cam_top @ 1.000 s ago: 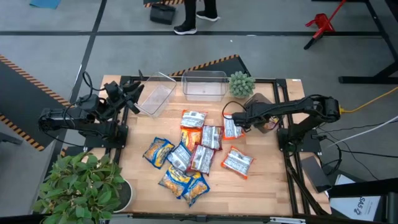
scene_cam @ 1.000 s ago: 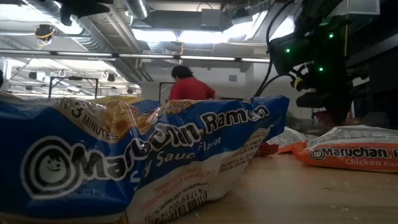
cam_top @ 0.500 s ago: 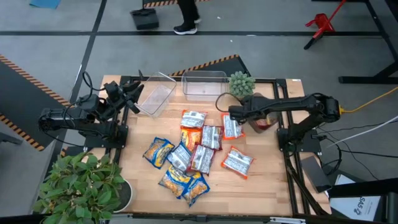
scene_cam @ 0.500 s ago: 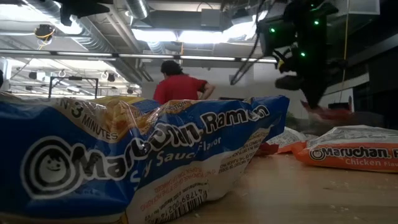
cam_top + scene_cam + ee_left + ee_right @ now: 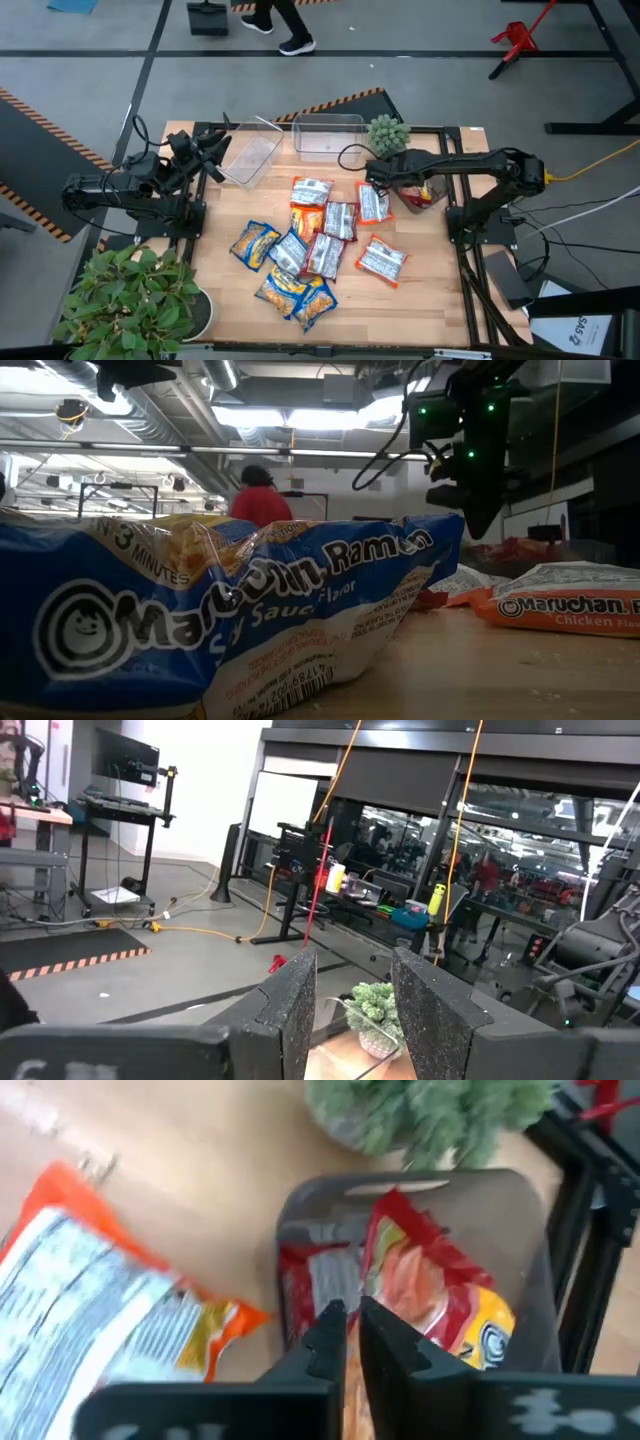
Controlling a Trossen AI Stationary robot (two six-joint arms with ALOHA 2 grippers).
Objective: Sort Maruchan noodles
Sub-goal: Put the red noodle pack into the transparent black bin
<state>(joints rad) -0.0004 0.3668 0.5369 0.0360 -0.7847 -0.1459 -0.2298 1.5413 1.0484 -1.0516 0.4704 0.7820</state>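
Observation:
Several Maruchan noodles packets (image 5: 300, 250) lie in a loose pile mid-table, yellow-and-blue, orange and red-and-silver. One orange packet (image 5: 372, 203) lies flat beside a dark bin (image 5: 412, 190). A red packet (image 5: 420, 1290) rests inside that bin. My right gripper (image 5: 380, 184) hangs shut above the bin's edge (image 5: 300, 1210), tilted down, with nothing between its fingers (image 5: 345, 1335). My left gripper (image 5: 207, 150) waits open at the table's far left, raised and about level (image 5: 350, 1010). In the low view a blue packet (image 5: 230, 610) fills the foreground.
Two clear bins stand at the far edge, one tilted (image 5: 250, 158) and one upright (image 5: 327, 137). A small green spiky plant (image 5: 388, 132) sits beside them, just beyond the dark bin. A leafy potted plant (image 5: 135, 300) stands at the near left corner. A person walks in the room behind.
My right gripper has risen and gone toward the table's left edge, ending above the dark bin's edge, tipping as it went. The red packet stays in the bin. The packets on the table have kept their places.

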